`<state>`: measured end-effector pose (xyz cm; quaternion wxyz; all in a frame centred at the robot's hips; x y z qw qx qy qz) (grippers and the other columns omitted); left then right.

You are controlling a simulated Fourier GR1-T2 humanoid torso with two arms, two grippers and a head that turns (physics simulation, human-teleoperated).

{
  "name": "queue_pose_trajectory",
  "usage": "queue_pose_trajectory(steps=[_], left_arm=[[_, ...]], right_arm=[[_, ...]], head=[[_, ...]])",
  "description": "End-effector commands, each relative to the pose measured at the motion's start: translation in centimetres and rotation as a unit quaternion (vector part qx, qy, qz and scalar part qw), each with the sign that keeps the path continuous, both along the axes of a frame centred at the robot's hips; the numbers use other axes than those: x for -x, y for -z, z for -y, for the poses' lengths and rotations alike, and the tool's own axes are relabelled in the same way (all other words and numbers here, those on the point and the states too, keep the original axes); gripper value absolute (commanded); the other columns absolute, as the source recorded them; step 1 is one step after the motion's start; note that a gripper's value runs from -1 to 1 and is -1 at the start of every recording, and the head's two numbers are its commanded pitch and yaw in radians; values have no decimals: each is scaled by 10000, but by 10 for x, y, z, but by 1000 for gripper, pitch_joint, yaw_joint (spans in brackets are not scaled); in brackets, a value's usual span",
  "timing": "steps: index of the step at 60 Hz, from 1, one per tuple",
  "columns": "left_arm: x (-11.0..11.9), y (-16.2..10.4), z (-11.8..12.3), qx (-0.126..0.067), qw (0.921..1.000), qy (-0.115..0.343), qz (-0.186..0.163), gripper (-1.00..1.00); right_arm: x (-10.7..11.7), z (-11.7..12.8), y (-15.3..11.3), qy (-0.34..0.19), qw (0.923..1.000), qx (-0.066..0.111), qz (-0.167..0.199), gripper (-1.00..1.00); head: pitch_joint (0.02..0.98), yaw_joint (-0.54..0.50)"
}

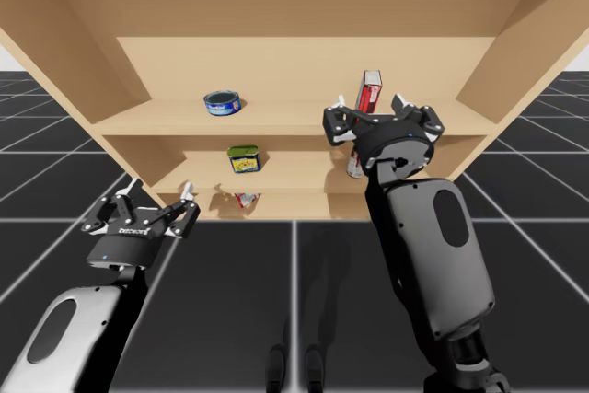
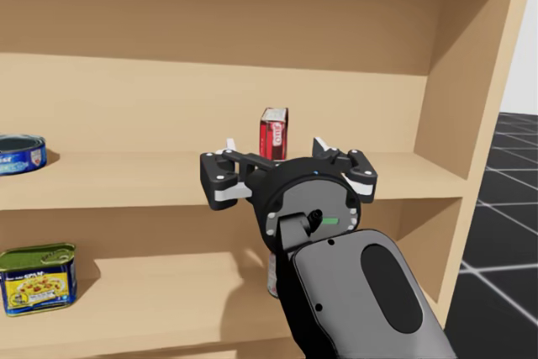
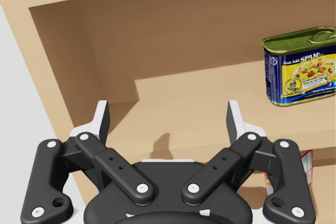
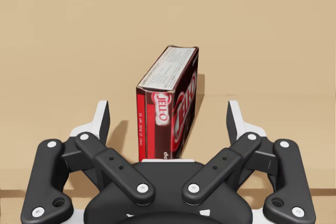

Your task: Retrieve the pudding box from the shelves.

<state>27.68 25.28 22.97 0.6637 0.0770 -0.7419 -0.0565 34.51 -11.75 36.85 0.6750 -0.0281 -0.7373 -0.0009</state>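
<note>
The pudding box (image 1: 371, 91) is a dark red carton standing upright on the upper shelf board (image 1: 276, 120), toward its right end. In the head view the pudding box (image 2: 274, 134) rises just behind my right gripper (image 2: 273, 150). My right gripper (image 1: 369, 106) is open and level with that shelf. In the right wrist view the pudding box (image 4: 168, 111) stands straight ahead of the right gripper (image 4: 168, 114), in line with the gap, and neither finger touches it. My left gripper (image 1: 158, 189) hangs open by the middle shelf's left end, and the left gripper (image 3: 168, 114) holds nothing.
A flat blue can (image 1: 223, 103) lies left on the upper shelf. A green and yellow tin (image 1: 244, 159) stands on the middle shelf, and a can (image 2: 272, 275) is partly hidden behind my right arm. A small red and white packet (image 1: 246, 198) lies on the bottom shelf. The cabinet's right wall (image 2: 471, 81) is close by.
</note>
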Motion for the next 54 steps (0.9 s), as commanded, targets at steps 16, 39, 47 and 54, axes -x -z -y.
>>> queue_pose_trajectory(steps=[16, 39, 47, 54], left_arm=[[0, -1, -2, 11, 10000, -20, 29, -1000], [0, -1, -1, 5, 10000, -37, 50, -1000], [0, -1, -1, -6, 10000, -34, 48, -1000], [0, -1, -1, -9, 10000, -39, 51, -1000]], right_arm=[[-27, 12, 20, 271, 9979, 129, -579, 1000], [16, 37, -3, 494, 9984, 273, 24, 1000], [46, 47, -2, 429, 9982, 351, 242, 1000], [74, 59, 3, 409, 9979, 364, 355, 1000]], head=[[317, -234], [321, -235], [322, -237], [328, -237]])
